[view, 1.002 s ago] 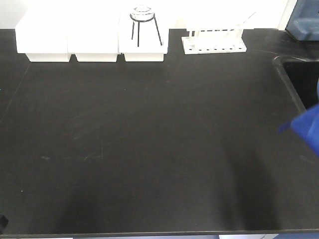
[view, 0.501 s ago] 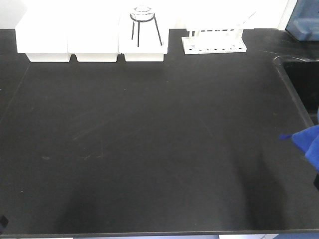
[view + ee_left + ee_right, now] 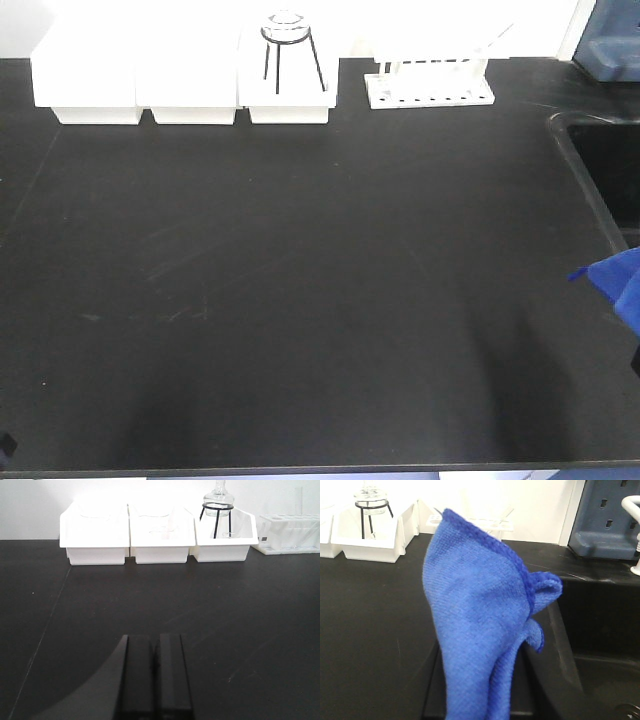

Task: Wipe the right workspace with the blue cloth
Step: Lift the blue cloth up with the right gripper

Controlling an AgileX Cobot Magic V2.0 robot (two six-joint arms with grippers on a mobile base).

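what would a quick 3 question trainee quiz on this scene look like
1. True or false: the cloth lies spread flat in the middle of the bench.
2. Which of the bins holds the flask? A left, B middle, C right.
3. Fill in: the left gripper is ___.
Key: 1 false, it is bunched at the right edge of the front view. 2 C. 3 shut.
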